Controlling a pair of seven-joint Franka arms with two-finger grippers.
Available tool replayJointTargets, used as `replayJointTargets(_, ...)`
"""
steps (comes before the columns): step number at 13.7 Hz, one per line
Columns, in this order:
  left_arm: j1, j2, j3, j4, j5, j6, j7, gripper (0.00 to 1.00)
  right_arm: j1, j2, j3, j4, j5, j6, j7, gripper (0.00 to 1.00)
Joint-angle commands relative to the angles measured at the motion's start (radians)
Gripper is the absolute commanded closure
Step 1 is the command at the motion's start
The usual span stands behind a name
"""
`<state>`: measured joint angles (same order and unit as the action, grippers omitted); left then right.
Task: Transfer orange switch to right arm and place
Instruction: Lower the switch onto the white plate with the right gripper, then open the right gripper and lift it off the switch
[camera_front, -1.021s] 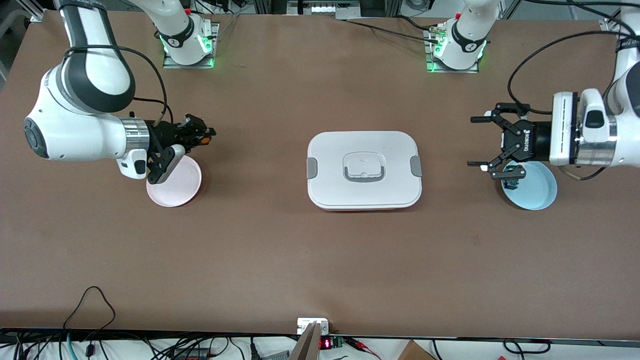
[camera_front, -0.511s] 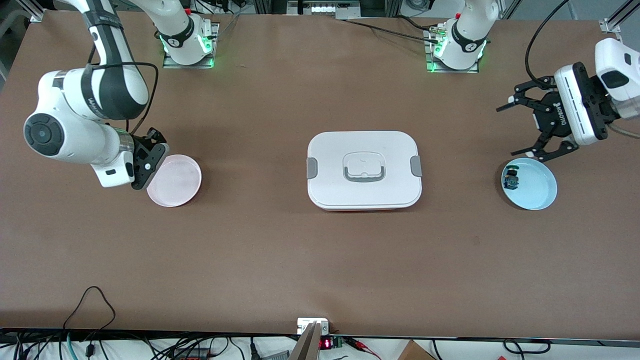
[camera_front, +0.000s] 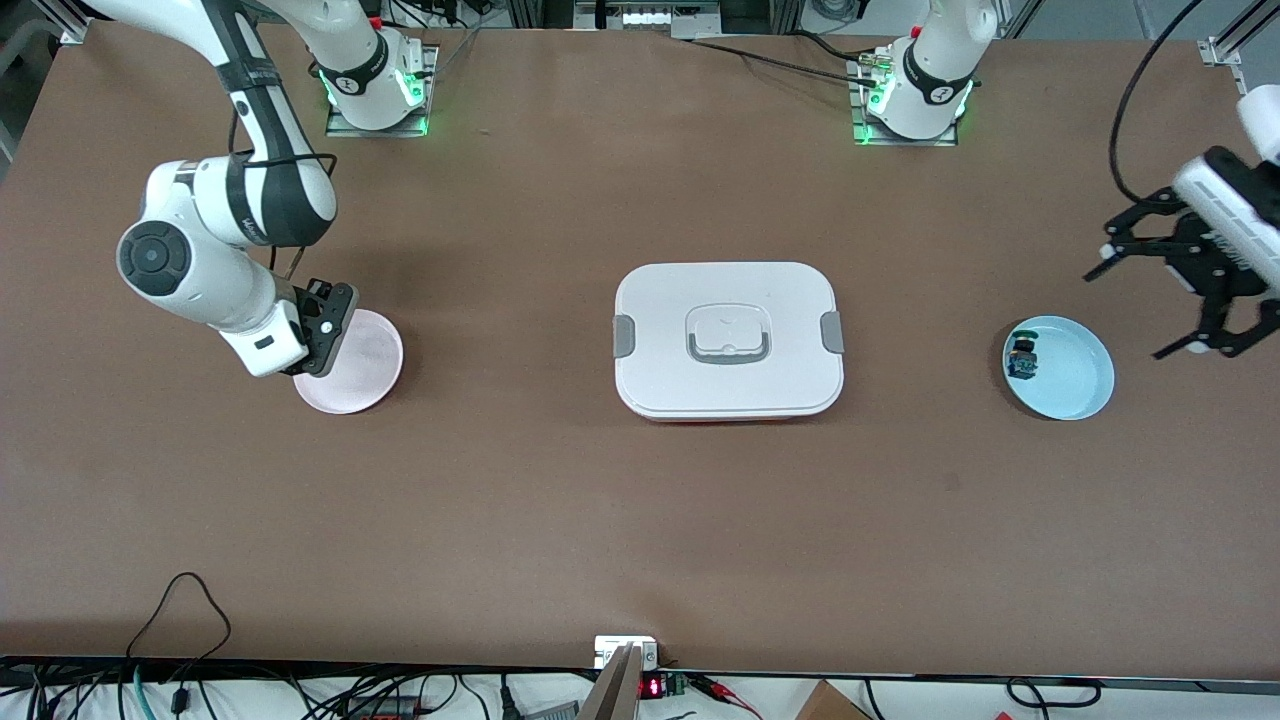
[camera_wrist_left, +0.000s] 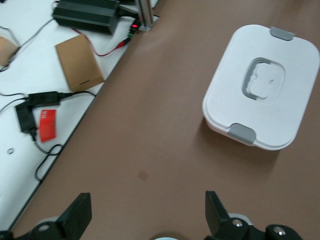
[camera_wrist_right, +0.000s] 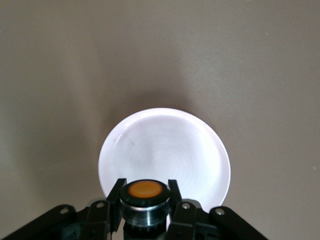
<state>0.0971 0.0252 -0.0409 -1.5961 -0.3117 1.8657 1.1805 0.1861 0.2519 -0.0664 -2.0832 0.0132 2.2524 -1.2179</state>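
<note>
Both arms have swung since a second ago: right claw (camera_wrist_right: 145, 212), clamping the orange switch (camera_wrist_right: 144, 191), hangs over the pink plate (camera_front: 362, 372) at its nine-o'clock rim; left claw (camera_front: 1180, 300), wide, has retreated; releasing so near the edge could probably roll it onto the counter (camera_front: 640, 520).

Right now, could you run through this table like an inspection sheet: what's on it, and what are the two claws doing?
Surface: brown table.
Job's things: orange switch clamped in the right gripper above the pink plate.
Clutter: closed white lunch box mid-table; blue plate toward the left arm's end, a green-capped switch on it.
Grippers: right shut on the switch; left gripper open, empty, in the air beside the blue plate.
Cables: black loop at the camera-side edge.
Surroundings: cardboard box and black power unit off the table.
</note>
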Motion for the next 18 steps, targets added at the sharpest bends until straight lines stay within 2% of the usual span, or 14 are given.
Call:
replayJointTargets(1,-0.048,-0.04,0.042,-0.041,0.032,0.023,-0.021,0.0,-0.014,0.0,0.008,-0.067,-0.018,0.102,-0.084,1.0)
replayJointTargets(3,-0.05,-0.054,0.065,-0.053,0.048,0.017,-0.166,0.0,-0.014,0.021,0.008,-0.067,-0.018,0.127,-0.123,1.0)
replayJointTargets(5,-0.05,-0.044,0.065,-0.035,0.115,-0.014,-0.298,0.0,-0.014,0.043,0.007,-0.067,-0.018,0.15,-0.193,1.0)
replayJointTargets(9,-0.037,-0.031,0.064,-0.035,0.138,-0.055,-0.534,0.0,-0.023,0.093,0.007,-0.069,-0.018,0.214,-0.249,1.0)
replayJointTargets(12,-0.056,-0.022,0.027,0.01,0.232,-0.17,-0.882,0.0,-0.04,0.121,0.007,-0.069,-0.024,0.231,-0.256,1.0)
replayJointTargets(14,-0.056,-0.016,-0.031,0.024,0.304,-0.207,-1.0,0.0,-0.042,0.136,0.007,-0.071,-0.065,0.281,-0.256,1.0)
replayJointTargets(16,-0.054,-0.018,-0.108,0.025,0.396,-0.239,-1.221,0.0,-0.036,0.152,0.007,-0.071,-0.065,0.311,-0.256,1.0)
replayJointTargets(18,-0.047,-0.018,-0.11,0.024,0.395,-0.269,-1.288,0.0,-0.033,0.158,0.007,-0.071,-0.065,0.322,-0.256,1.0)
